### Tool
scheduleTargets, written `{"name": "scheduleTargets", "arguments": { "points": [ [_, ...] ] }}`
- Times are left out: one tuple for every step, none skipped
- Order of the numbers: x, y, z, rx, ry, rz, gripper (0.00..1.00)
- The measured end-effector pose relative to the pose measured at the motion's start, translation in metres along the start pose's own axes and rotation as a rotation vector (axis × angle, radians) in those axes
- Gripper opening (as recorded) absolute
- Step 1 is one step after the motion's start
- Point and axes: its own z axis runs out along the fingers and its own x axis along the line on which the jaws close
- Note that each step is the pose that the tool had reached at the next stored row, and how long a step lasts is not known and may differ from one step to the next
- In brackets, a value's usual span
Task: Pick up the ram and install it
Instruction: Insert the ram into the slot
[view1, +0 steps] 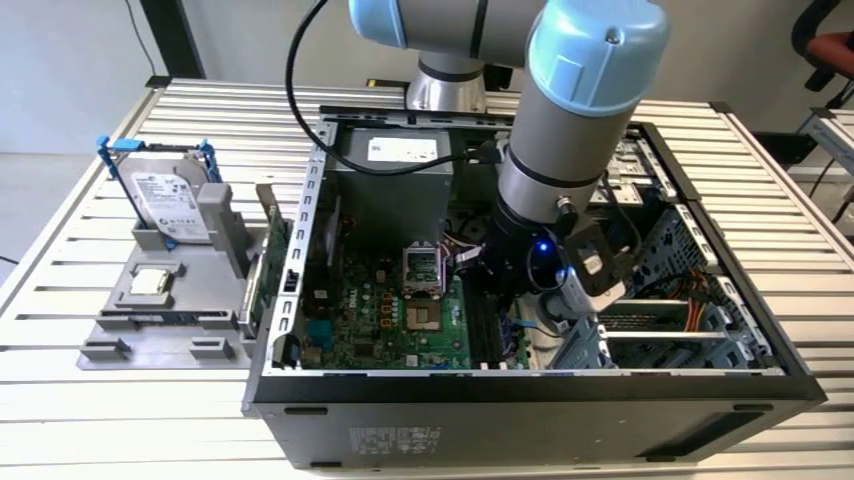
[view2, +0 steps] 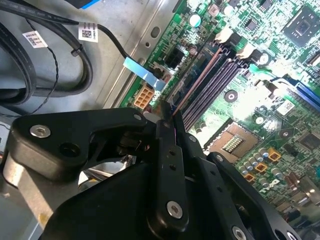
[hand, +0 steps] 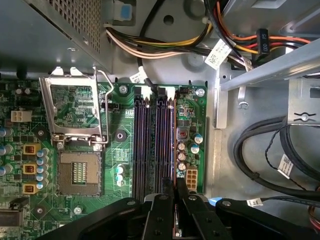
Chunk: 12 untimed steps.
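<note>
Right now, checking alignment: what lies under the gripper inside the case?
The memory slots, with the ram held edge-on over the outermost one. The gripper covers one end of the slots.

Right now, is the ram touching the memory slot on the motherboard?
Cannot tell. In the first wrist view the ram, edge-on in the gripper, lines up with a memory slot; contact is hidden.
</note>
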Motion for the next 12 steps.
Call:
{"name": "scheduleTargets", "arguments": {
  "points": [
    [0.0,0.0,0.0,0.0001,0.0,0.001,0.0],
    [0.0002,0.0,0.0001,0.0001,0.0,0.003,0.0],
    [0.0004,0.0001,0.0001,-0.0001,-0.0001,0.005,0.0],
    [0.0004,0.0,0.0002,-0.0001,-0.0001,0.006,0.0],
    [0.0004,0.0001,0.0002,-0.0001,-0.0002,0.007,0.0],
    [0.0004,0.0001,0.0002,-0.0001,-0.0002,0.007,0.0],
    [0.0006,0.0,0.0002,-0.0001,-0.0002,0.008,0.0],
    [0.0006,-0.0001,0.0001,-0.0001,-0.0002,0.008,0.0],
    [0.0007,-0.0004,-0.0002,-0.0001,-0.0002,0.008,0.0],
    [0.0007,-0.0005,-0.0003,-0.0001,-0.0002,0.008,0.0],
    [0.0007,-0.0005,-0.0003,-0.0002,-0.0002,0.008,0.0],
    [0.0008,-0.0004,-0.0003,-0.0005,-0.0003,0.008,0.0]
  ]
}}
